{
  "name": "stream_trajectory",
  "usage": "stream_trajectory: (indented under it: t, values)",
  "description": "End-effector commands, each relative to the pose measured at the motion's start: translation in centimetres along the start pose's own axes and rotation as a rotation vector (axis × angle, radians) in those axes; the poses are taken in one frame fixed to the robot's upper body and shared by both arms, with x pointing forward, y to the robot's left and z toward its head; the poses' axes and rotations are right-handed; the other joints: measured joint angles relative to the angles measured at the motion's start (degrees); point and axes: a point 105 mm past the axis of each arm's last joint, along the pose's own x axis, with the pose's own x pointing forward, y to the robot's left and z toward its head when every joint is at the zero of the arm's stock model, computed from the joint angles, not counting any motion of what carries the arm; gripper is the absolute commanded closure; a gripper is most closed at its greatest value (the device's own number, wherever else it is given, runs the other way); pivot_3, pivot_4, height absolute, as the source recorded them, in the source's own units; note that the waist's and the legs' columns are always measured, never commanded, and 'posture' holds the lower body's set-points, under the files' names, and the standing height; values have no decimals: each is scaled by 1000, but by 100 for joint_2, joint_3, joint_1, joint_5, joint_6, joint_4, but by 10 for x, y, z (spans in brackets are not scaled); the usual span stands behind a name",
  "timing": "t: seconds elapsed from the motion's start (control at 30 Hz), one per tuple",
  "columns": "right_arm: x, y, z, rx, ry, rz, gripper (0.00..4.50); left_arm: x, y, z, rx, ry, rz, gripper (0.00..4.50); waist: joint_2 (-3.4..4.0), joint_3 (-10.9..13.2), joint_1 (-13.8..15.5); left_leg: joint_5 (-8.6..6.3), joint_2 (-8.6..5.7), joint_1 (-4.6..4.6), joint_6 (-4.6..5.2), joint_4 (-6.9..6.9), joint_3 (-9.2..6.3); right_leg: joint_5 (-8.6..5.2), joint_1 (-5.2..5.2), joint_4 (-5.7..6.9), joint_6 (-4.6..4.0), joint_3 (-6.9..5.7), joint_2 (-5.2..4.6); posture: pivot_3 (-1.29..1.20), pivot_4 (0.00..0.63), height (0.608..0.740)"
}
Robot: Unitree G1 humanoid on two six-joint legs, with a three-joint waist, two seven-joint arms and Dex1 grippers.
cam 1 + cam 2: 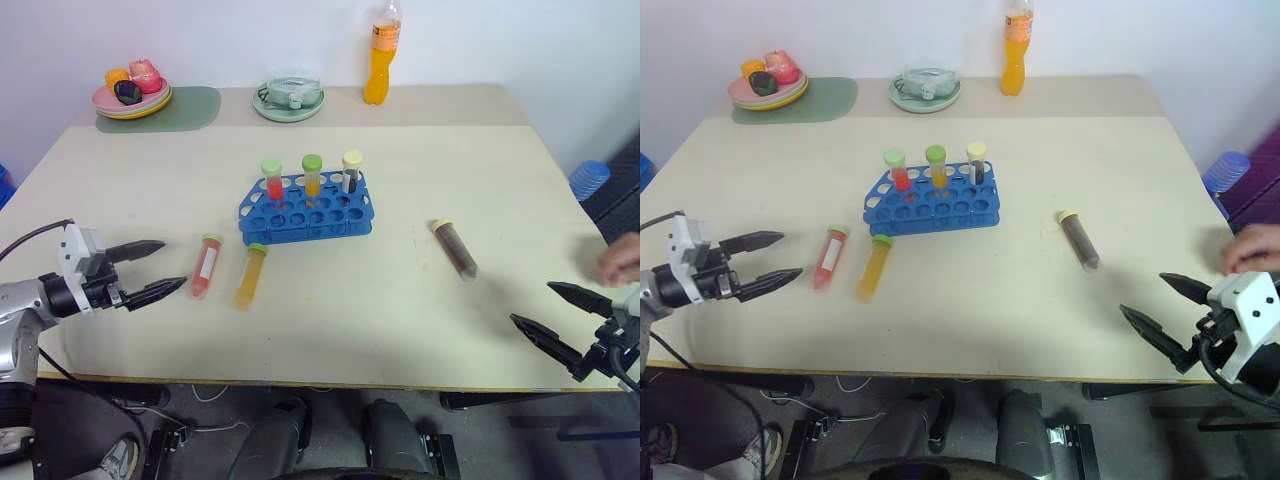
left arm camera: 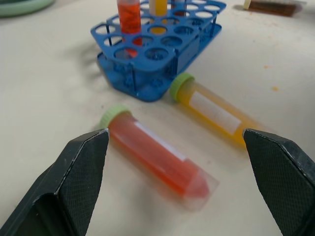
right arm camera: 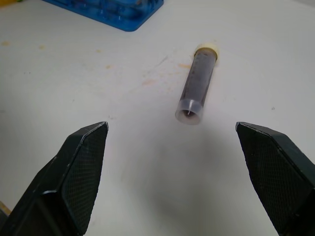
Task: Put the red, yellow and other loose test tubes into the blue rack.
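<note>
Both grippers spread wide and empty; three tubes loose on the table (image 1: 420,330).
Head view: blue rack (image 1: 306,208) mid-table with three tubes upright; a person's hand (image 1: 625,258) cut off at the right edge. Left gripper (image 1: 152,270) splayed, just short of the red tube (image 1: 205,265); yellow tube (image 1: 250,276) beside it. Left wrist view: rack's far rows cropped. Right wrist view: right gripper (image 3: 174,147) splayed, brown tube (image 3: 196,91) lying ahead, contents probably dark liquid.

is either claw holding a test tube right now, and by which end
No. Both the left claw and the right claw are open and empty; the red tube lies loose on the table.
</note>
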Motion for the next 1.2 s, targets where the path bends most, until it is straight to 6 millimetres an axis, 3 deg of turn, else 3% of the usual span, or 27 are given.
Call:
stream_trajectory:
  t: [0.03,0.83,1.0,1.1,1.2]
  values:
    - [-1,-1,9,-34,-20,-5,207,-7,0,13,35,-6,1,54,0,0,3,0,0,0,1,0,0,0,0,-1,0,0,0,0,150,740]
    - [32,3,43,-43,-115,12,207,17,-17,29,26,-89,-77,54,0,1,113,-8,3,0,5,-1,20,-3,-3,-10,-6,16,0,0,150,740]
    - [50,-11,55,36,-86,-91,207,26,-20,33,54,-116,-89,54,-1,2,101,-8,3,-2,8,0,23,-2,-4,-11,-7,19,-1,0,150,740]
    - [67,-25,59,77,44,-194,207,32,-24,33,65,-116,-121,54,2,4,92,-8,4,-3,8,-1,30,-2,-10,-9,-10,27,0,0,150,740]
    - [85,-27,63,132,135,-159,207,39,-28,35,61,-123,-161,54,2,5,98,-5,7,-10,12,-3,36,-2,-20,-10,-12,32,1,0,150,740]
